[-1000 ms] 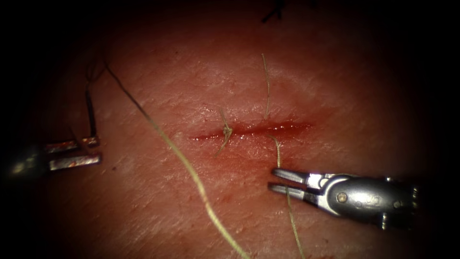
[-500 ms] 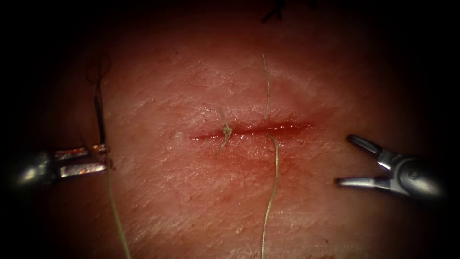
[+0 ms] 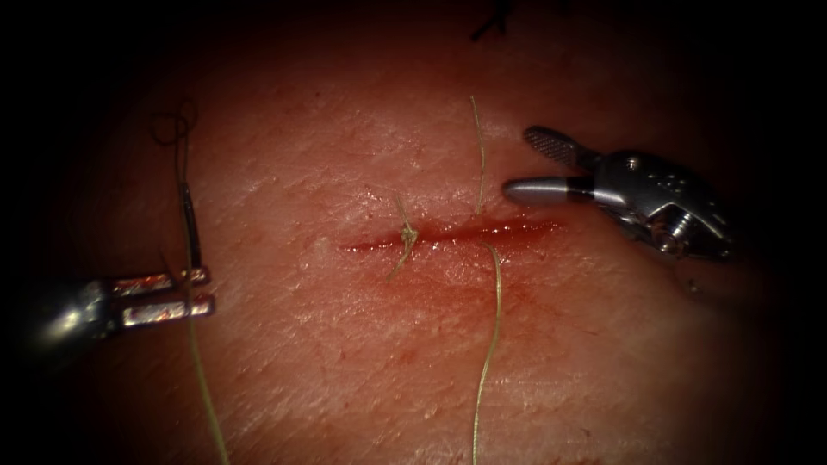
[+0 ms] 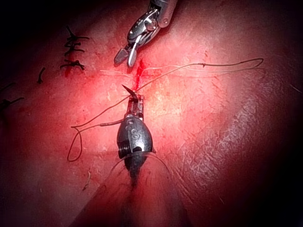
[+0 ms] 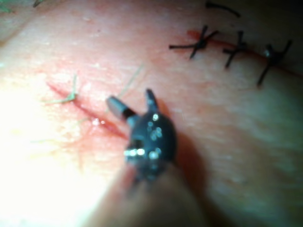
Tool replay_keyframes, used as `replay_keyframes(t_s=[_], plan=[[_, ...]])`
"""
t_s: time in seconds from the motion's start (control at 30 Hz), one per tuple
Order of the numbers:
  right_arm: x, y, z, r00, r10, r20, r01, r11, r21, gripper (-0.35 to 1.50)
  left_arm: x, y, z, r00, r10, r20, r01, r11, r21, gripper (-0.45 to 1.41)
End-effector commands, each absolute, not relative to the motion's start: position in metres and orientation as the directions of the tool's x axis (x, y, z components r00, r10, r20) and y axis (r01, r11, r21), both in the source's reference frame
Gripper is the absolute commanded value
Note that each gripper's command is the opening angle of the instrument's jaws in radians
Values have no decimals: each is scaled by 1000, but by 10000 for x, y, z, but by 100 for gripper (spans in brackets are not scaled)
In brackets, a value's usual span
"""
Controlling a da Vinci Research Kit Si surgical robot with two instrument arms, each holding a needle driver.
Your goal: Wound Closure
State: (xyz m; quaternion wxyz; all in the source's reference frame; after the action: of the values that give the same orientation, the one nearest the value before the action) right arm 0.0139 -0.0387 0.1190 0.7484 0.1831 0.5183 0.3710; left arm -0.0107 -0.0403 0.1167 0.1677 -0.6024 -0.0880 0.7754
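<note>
Needle held clear on the left, open right tool beside the short thread end

The needle [image 3: 188, 226] is gripped by the shut left tool [image 3: 200, 290] near its lower end, well left of the cut [image 3: 452, 232] and out of the tissue [image 3: 345, 362], the thread [image 3: 489, 344] trailing through a stitch across the cut. The right tool [image 3: 521, 162] hangs with jaws open, holding nothing — just right of the short thread end [image 3: 478, 155]. Any grasp is judged best taken near that end's tip, without dragging the knotted stitch [image 3: 407, 234].
</note>
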Motion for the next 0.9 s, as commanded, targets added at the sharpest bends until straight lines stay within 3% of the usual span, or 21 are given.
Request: replay_keyframes(t_s=[0.03, 0.23, 0.33, 0.9], plan=[[154, -388, 1205, 179, 758, -627, -356, 644, 677, 104, -112, -404, 1173, -217, 366, -905, -154, -928, -339, -45], [181, -386, 1222, 172, 794, -583, -326, 604, 727, 96, -111, -404, 1173, -218, 366, -905, -156, -928, -337, -45], [184, -384, 1221, 180, 793, -581, -295, 607, 738, -35, -110, -404, 1173, -218, 366, -905, -155, -928, -338, -45], [177, -339, 1181, 132, 770, -624, -358, 624, 695, -35, -111, -404, 1173, -219, 365, -905, -157, -928, -337, -45]])
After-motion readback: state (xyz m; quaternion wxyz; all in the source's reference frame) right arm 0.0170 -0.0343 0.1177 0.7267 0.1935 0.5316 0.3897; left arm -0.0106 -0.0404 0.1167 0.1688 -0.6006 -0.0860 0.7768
